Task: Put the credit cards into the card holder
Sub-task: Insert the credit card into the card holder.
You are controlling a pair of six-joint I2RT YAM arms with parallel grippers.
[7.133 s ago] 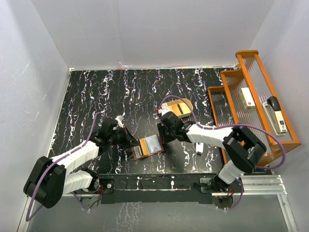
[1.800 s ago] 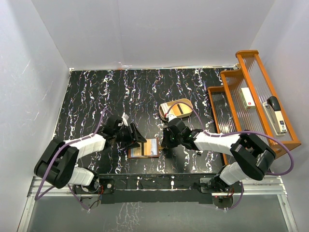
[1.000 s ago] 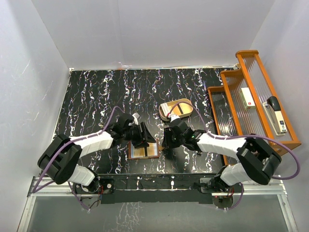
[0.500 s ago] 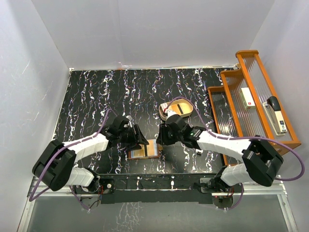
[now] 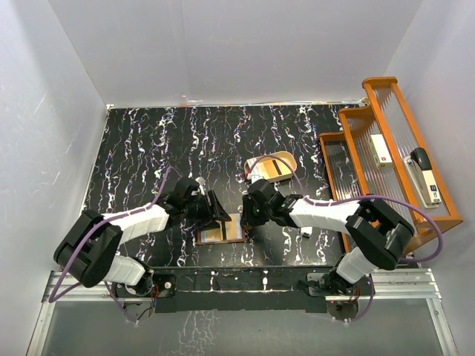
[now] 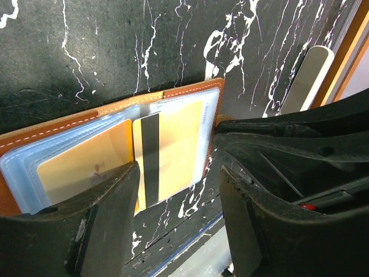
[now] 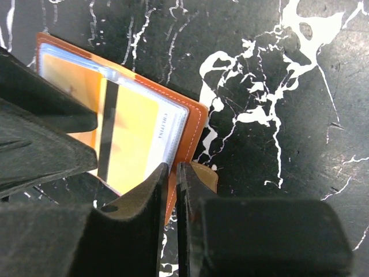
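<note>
Black marbled worktop [image 5: 148, 148] | card holder [image 5: 221, 234] lies open and flat at near edge, between both arms | striped credit card [image 6: 173, 150] sits in its right pocket | left tool [image 6: 177, 187] open, straddling that card | right tool [image 7: 173, 176] nearly closed at holder's right edge, grip unclear.

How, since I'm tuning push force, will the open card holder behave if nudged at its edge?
The card holder looks thin and leathery, lying open flat: probably floppy and light, likely to slide on the glossy table. Its clear sleeves look slick, so the cards might creep out if it tips.
</note>
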